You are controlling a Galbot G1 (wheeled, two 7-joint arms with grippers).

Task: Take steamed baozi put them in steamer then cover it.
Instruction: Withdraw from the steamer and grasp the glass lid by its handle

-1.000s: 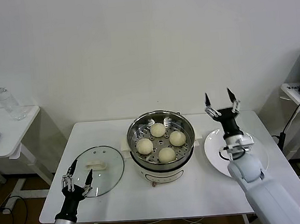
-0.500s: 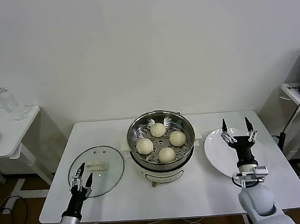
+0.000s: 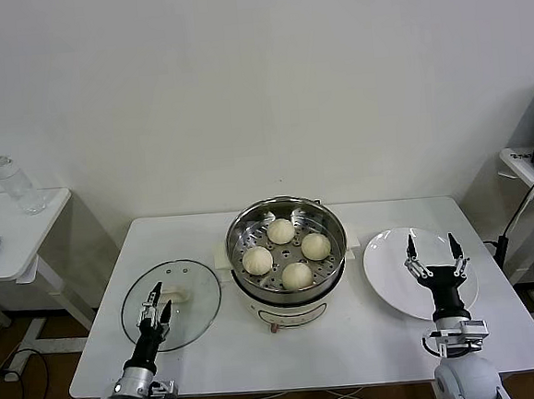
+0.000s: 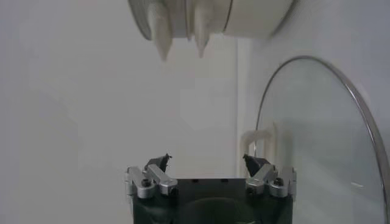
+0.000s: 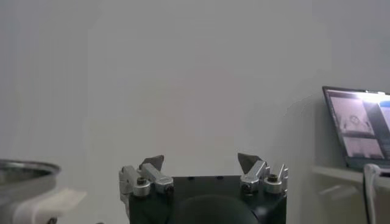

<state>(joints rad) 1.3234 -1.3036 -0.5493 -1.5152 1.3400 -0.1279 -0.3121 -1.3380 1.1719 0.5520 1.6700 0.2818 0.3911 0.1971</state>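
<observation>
Nearest the robot, at the front edge of the white worktop (image 3: 196,358), the left tool (image 3: 152,301) pointed level with its fingers spread and nothing between them, directly over the near part of the cover (image 3: 172,304). The cover lay flat on the worktop, left of the steamer (image 3: 288,262), its white handle (image 3: 171,295) just beyond the left tool and a little to that tool's right; the handle's long axis ran roughly left to right across the lid. On the other side the right tool (image 3: 432,249) was likewise released and empty, poised over the bare white plate (image 3: 388,273), with the steamer lying between it and the cover. The left arm therefore looked far the nearer one for the lid, and the coming move would seem to turn on its tool reaching slightly forward and down onto the handle. Farther back, all four steamed baozi (image 3: 287,251) sat in the steamer's perforated basket, so only the covering appeared to remain. Both arms were cut off at the lower frame edge. In the left wrist view the handle was partly hidden behind one finger, and only an arc of the glass lid's rim showed. The right wrist view faced the wall, catching just a sliver of the steamer and a laptop (image 5: 358,134) off to the side.
</observation>
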